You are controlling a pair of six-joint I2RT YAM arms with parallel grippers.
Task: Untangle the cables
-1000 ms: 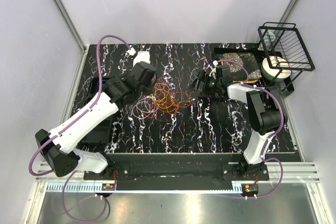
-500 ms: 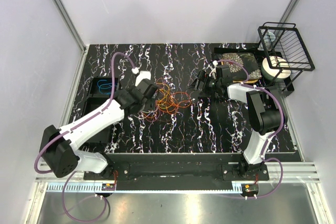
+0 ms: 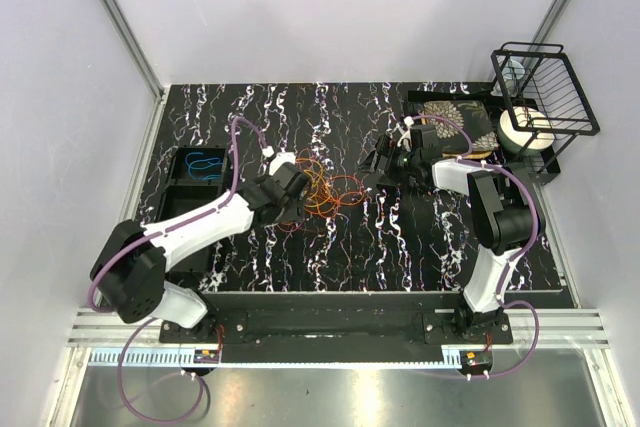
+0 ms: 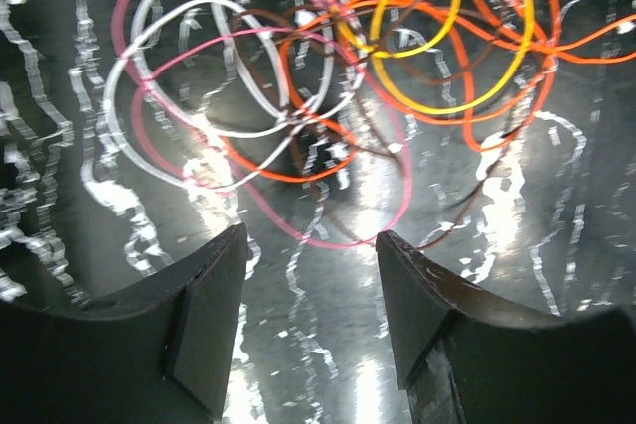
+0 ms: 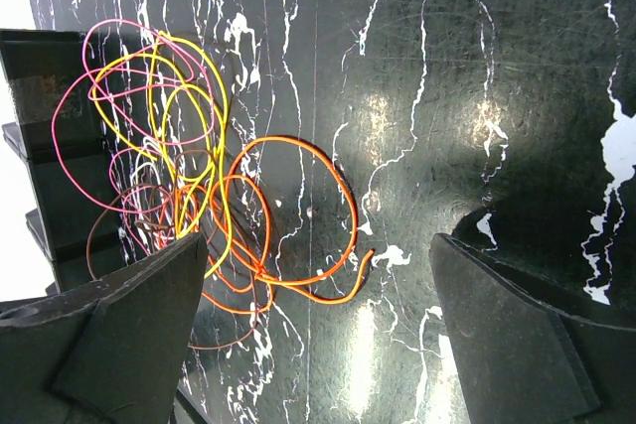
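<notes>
Cables [image 4: 338, 86] lie beyond the open, empty left hand [image 4: 313, 330].

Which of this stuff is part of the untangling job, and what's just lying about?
Job:
- tangled cables
- blue cable, lying in the black tray on the left

Lying about:
- wire rack
- flower-patterned board
- white round thing by the rack

top external: high at near edge, looking down on whole table [image 3: 350, 247] | left wrist: close over cables [image 4: 338, 17], facing down | right wrist: farther back, oblique | all share: cables
</notes>
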